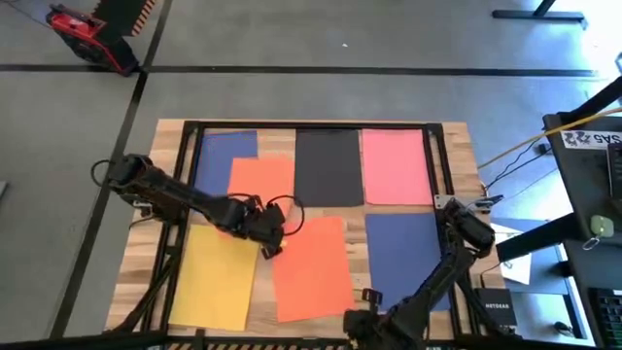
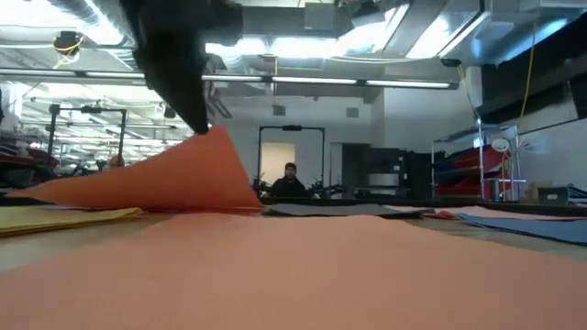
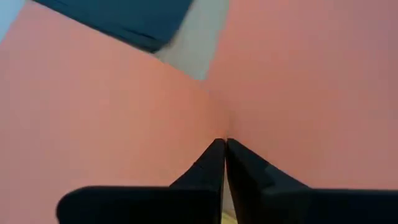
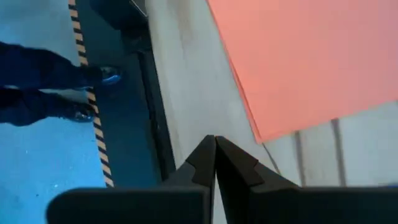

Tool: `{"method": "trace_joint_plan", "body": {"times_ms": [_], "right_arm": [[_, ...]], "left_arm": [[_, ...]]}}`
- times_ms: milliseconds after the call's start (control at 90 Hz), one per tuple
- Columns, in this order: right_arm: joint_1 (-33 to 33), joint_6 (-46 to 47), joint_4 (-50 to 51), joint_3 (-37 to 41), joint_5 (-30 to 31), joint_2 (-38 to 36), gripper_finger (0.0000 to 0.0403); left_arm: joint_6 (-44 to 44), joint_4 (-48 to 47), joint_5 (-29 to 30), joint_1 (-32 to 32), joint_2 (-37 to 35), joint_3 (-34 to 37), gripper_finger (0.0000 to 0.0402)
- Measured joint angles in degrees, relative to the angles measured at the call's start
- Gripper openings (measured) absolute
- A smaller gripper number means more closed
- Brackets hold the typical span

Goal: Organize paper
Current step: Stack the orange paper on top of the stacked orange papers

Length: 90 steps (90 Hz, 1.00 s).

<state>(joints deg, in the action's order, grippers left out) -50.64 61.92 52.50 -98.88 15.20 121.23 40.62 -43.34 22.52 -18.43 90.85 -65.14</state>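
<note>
Several sheets of paper lie flat on the table: blue (image 1: 225, 154), black (image 1: 328, 167), pink (image 1: 394, 167), a second blue (image 1: 408, 251), yellow (image 1: 216, 280) and a near orange sheet (image 1: 313, 268). A second orange sheet (image 1: 262, 180) lies beyond it, with one corner raised. My left gripper (image 1: 273, 245) is shut on that sheet. My right gripper (image 1: 445, 205) hovers shut with nothing in it, over bare table by the near orange sheet's near right corner (image 4: 261, 138). My left gripper pinches the far orange sheet at its raised corner (image 2: 218, 137) between its two fingers (image 3: 211, 163), coming from above and slanting down. The corner stands clear of the table. The rest of the sheet slopes down to the tabletop on the left (image 2: 55, 194).
A dark frame (image 1: 311, 125) runs along the table's far edge and down both sides. A laptop and cables (image 1: 593, 175) sit off the table's right. A person (image 2: 290, 180) stands far behind the table, and a person's feet (image 4: 93, 93) show on the floor.
</note>
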Motion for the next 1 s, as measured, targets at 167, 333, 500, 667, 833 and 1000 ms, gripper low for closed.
{"method": "trace_joint_plan", "body": {"times_ms": [167,333,500,667,833,1000], "right_arm": [[-2.2,5.3,9.1,-7.2,3.5,0.0,0.0000],[-4.0,12.0,16.7,-12.5,5.7,0.0,0.0000],[-5.4,17.5,21.9,-15.7,5.8,-0.1,0.0000],[-6.0,21.7,25.7,-17.5,5.8,-0.2,0.0000],[-6.0,21.9,27.2,-17.5,4.1,-0.2,0.0000],[-6.1,21.4,27.8,-17.5,2.8,-0.2,0.0000]], "left_arm": [[4.0,4.3,-1.1,-1.8,0.0,-1.8,0.0000],[7.6,10.4,-1.8,-3.5,0.0,-3.3,0.0000],[11.4,14.9,-0.6,-5.6,0.0,-3.8,0.0000],[13.9,18.0,2.1,-7.6,0.0,-3.8,0.0000],[14.1,19.7,5.2,-8.8,0.4,-3.8,0.0000],[14.4,26.6,7.6,-8.8,3.7,-3.8,0.0000]]}}
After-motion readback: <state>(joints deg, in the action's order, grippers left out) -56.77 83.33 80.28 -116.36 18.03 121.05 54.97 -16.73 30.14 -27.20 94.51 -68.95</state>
